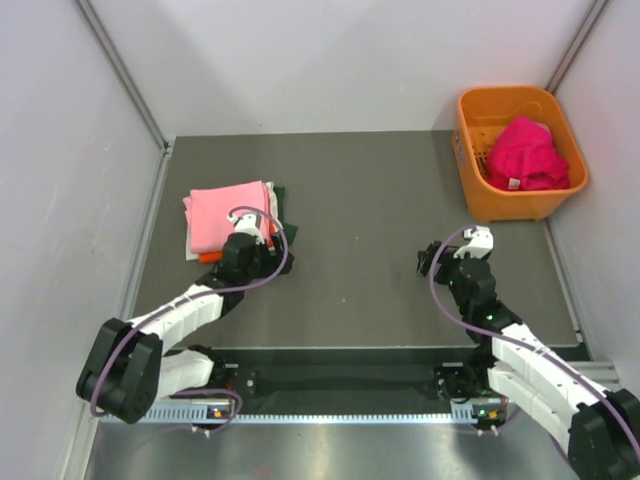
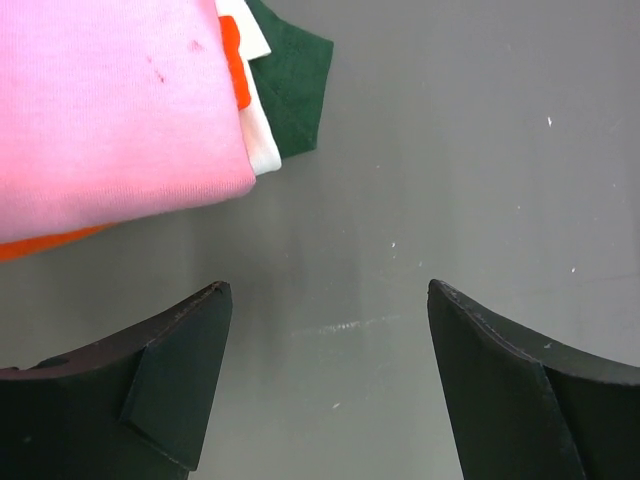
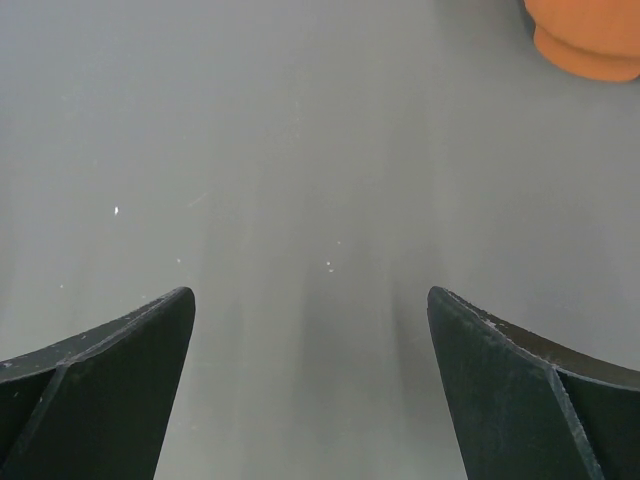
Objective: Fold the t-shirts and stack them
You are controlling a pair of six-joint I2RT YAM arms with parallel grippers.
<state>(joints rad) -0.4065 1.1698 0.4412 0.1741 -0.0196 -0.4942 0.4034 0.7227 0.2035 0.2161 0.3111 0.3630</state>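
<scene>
Folded t-shirt stack at the left of the table, one crumpled shirt in the basket

The stack [image 1: 228, 222] is soft knit cloth folded flat into rough rectangles; a light pink shirt [image 2: 110, 110] lies on top with a couple of small darker spots on it; peeking out under it are a bright orange one [image 2: 233, 60], a white one [image 2: 262, 150] and a dark green one [image 2: 295, 85] with a stitched hem poking out at the corner; the orange plastic basket [image 1: 510, 205], slotted walls and rounded corners, stands at the far right of the matte dark grey table [image 1: 370, 220] and holds a bunched-up magenta shirt [image 1: 525, 155]; the left jaws are spread wide and empty over bare table just beside the stack; the right jaws are spread too, well apart from the stack, nearer the basket
</scene>
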